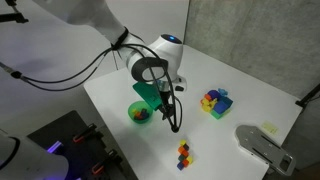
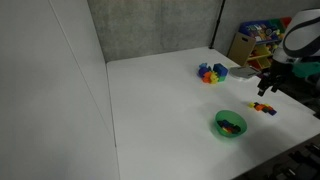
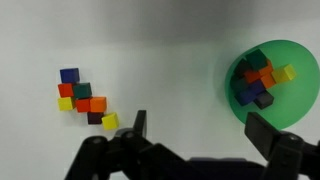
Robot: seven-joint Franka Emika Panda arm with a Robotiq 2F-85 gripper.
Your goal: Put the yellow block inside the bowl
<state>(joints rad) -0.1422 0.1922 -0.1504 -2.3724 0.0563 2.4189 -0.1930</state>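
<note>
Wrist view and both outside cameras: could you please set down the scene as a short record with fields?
bowl: green, on the white table, holding several small cubes
yellow cube: inside the bowl, near its rim
loose cubes: group on the table apart from the bowl, two of them yellow
gripper: open, empty, above the table between loose cubes and bowl
block cluster: larger, multicoloured, standing apart in an exterior view
</note>
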